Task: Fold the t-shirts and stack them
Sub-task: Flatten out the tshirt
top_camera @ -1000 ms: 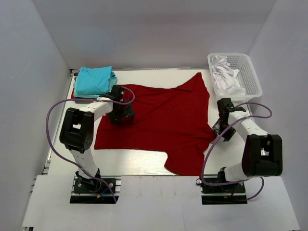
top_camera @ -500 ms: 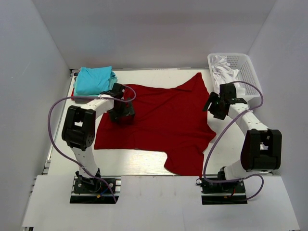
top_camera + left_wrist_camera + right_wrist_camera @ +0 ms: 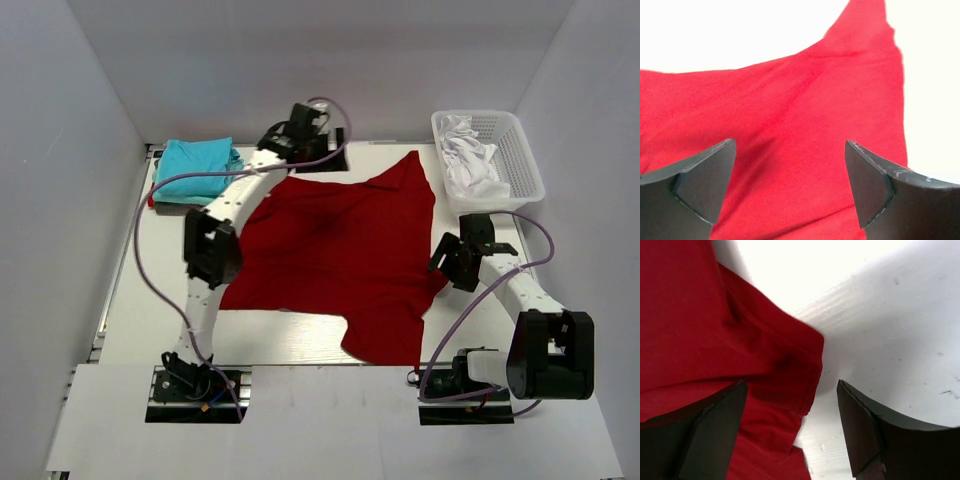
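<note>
A large dark red t-shirt point(image 3: 340, 250) lies spread flat across the middle of the table. Folded turquoise t-shirts point(image 3: 195, 168) sit stacked at the back left. My left gripper point(image 3: 303, 125) is stretched out high over the shirt's back edge. In the left wrist view it point(image 3: 790, 145) is open above the red cloth point(image 3: 790, 100), holding nothing. My right gripper point(image 3: 452, 262) is at the shirt's right edge. In the right wrist view it point(image 3: 791, 385) is open, one finger over the red hem point(image 3: 790, 365) and the other over bare table.
A white mesh basket point(image 3: 523, 170) holding white cloth point(image 3: 470, 160) stands at the back right. White walls close in the table on three sides. Purple cables loop off both arms.
My left arm has lifted off the shirt's left part and swung up to its back edge. My right gripper came back from beside the basket to the shirt's right edge and opened wider.
</note>
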### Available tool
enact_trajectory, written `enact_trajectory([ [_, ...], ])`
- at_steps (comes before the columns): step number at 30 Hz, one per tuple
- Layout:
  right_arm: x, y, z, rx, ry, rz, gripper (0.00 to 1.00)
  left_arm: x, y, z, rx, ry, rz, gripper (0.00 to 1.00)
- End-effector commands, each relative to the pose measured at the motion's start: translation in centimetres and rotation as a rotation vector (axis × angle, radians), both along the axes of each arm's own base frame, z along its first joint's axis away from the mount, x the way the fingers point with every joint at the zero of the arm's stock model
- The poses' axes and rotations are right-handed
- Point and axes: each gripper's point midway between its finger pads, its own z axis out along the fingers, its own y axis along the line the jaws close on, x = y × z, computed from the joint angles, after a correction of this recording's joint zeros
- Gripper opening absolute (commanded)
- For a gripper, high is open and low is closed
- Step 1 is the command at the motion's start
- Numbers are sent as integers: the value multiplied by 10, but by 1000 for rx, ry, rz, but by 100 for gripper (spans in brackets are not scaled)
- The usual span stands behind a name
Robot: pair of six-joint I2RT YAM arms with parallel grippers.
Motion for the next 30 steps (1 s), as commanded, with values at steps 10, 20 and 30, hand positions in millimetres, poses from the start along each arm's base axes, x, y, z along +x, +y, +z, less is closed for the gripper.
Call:
enact_trajectory([
  [10, -6, 30, 0, 180, -45, 63, 0, -36, -207, 8, -355, -119, -374, 100],
  [20, -59, 26, -22, 189, 66, -47, 0, -68, -247, -29, -350, -86, -413, 100],
  [30, -40, 2, -7, 70, 63, -138, 25, -69, -221, -18, -252, -110, -359, 100],
])
